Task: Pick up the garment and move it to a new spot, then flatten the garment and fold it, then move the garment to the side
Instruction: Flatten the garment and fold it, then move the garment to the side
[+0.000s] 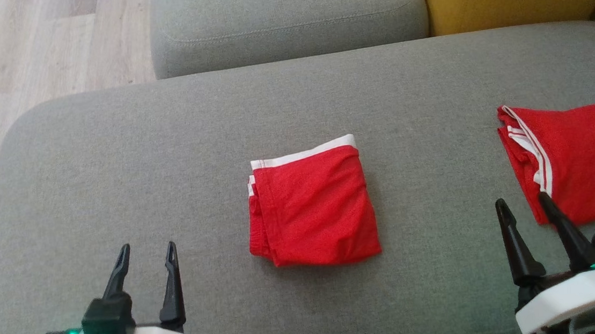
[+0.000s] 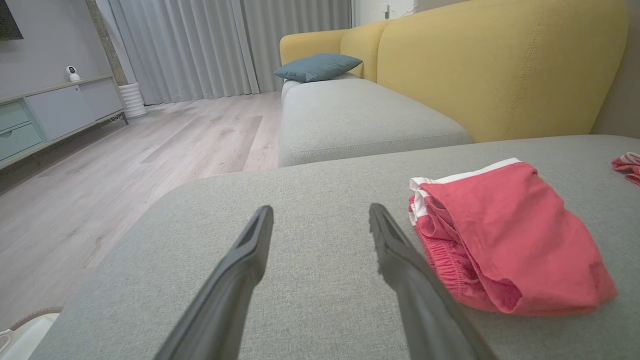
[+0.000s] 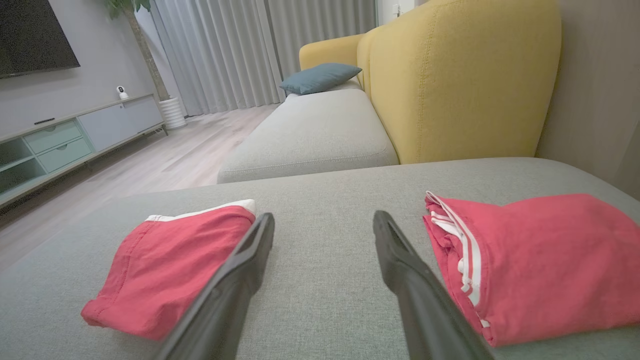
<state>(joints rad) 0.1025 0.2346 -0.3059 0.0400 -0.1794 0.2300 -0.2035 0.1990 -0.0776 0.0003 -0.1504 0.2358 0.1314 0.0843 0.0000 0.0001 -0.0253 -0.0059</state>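
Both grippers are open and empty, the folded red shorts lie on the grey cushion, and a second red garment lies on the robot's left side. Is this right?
No. The second red garment lies on the robot's right side, as the head view shows. Otherwise yes: the left gripper and right gripper are open and empty, and the folded red shorts lie on the grey cushion.

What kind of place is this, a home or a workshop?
Most likely a home living room: a yellow-backed sofa with grey seats, a low cabinet along the wall, and long curtains reaching the wooden floor.
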